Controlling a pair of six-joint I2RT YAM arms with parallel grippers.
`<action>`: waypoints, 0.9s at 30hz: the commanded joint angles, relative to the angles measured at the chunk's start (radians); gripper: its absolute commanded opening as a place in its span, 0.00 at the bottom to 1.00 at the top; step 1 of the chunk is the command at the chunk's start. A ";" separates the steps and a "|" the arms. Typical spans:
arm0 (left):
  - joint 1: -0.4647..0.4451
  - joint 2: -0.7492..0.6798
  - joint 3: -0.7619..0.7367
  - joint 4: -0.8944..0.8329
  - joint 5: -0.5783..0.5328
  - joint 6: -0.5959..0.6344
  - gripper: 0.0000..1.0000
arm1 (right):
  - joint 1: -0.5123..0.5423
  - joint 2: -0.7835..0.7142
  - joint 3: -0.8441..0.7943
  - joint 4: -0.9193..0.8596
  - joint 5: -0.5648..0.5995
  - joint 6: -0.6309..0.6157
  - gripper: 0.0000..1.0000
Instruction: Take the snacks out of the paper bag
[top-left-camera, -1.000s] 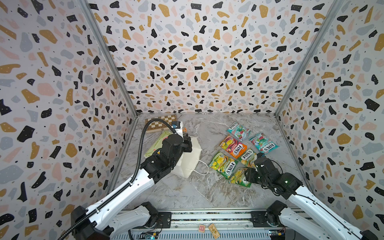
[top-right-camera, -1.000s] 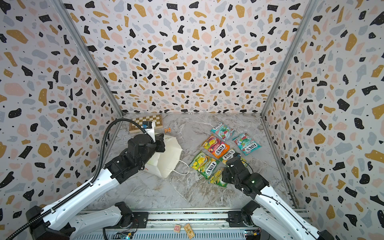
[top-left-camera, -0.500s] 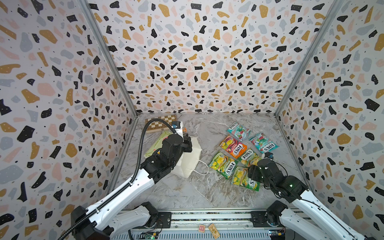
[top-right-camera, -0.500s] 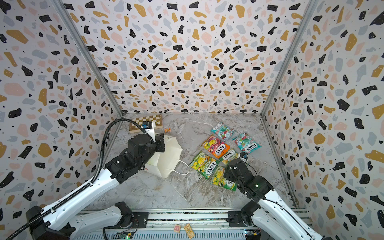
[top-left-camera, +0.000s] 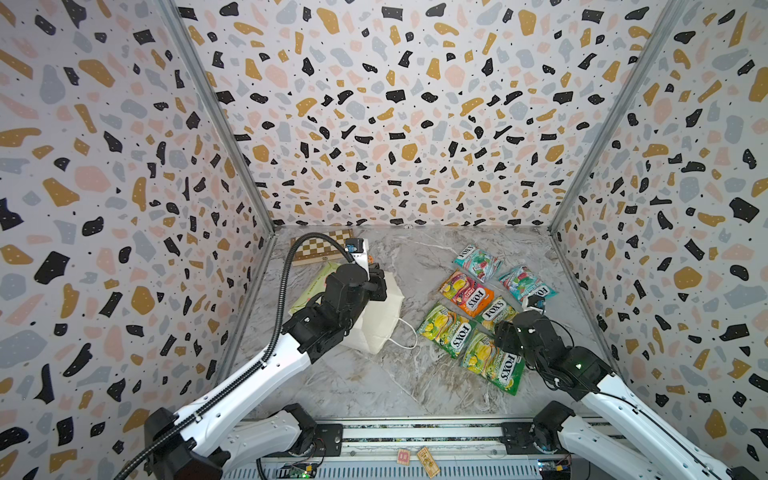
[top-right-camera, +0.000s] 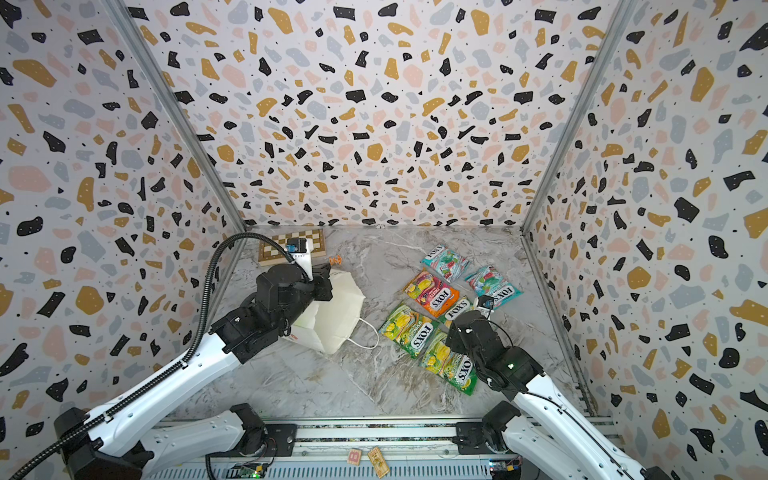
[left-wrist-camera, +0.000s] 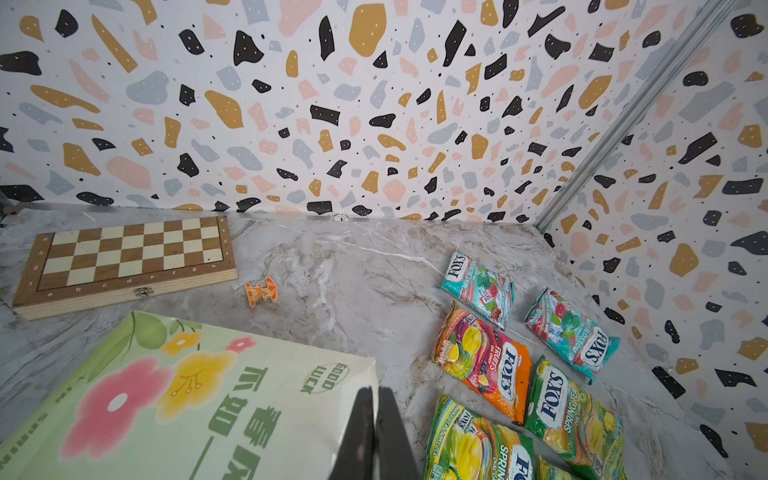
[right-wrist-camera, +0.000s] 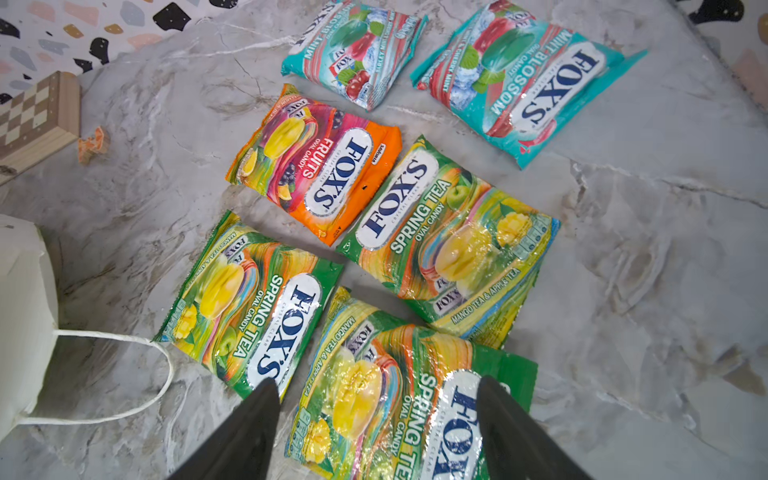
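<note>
Paper bag (top-left-camera: 382, 324) (left-wrist-camera: 166, 395), white, with thin cord handles and a red-and-yellow flower print with green lettering on one face, stands tilted on the grey marbled table (right-wrist-camera: 623, 249). Its raised edge is at the left pincer (left-wrist-camera: 373, 392) (top-left-camera: 376, 286).

Left pincer: clenched, fingers pressed together on that paper edge.

Beyond the left pincer, by the back wall, lies a wooden folding chessboard (left-wrist-camera: 124, 257). A small orange spool-shaped piece (left-wrist-camera: 261, 291) lies between the board and the paper bag, apart from both. One white cord handle (right-wrist-camera: 104, 334) trails on the table from the bag's low end, toward the right pincer (right-wrist-camera: 377, 380).

Snacks: all six glossy "FOX'S" candy packets lie flat on the table outside the bag, on the right pincer's side of it.
- The first green packet (right-wrist-camera: 407, 399) lies directly under the right pincer.
- The second green packet (right-wrist-camera: 249, 303) is just beside it, toward the bag, with a corner near the cord handle.
- The third green packet (right-wrist-camera: 444, 237) lies just beyond, overlapping the edge of the orange packet (right-wrist-camera: 316, 166).
- The two teal packets (right-wrist-camera: 353, 50) (right-wrist-camera: 528, 79) lie farthest from this pincer.

Right pincer: released, jaws wide apart over the first green packet, grasping nothing. It is not in contact with the wrapper.
</note>
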 joint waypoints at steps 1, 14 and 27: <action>-0.002 0.009 0.071 0.076 0.031 0.017 0.00 | 0.005 0.002 0.012 0.073 -0.021 -0.067 0.77; -0.002 0.145 0.235 0.218 0.277 -0.048 0.00 | 0.005 0.044 -0.021 0.143 -0.098 -0.100 0.77; 0.015 0.263 0.243 0.386 0.387 -0.219 0.00 | 0.004 0.001 -0.003 0.103 -0.030 -0.101 0.77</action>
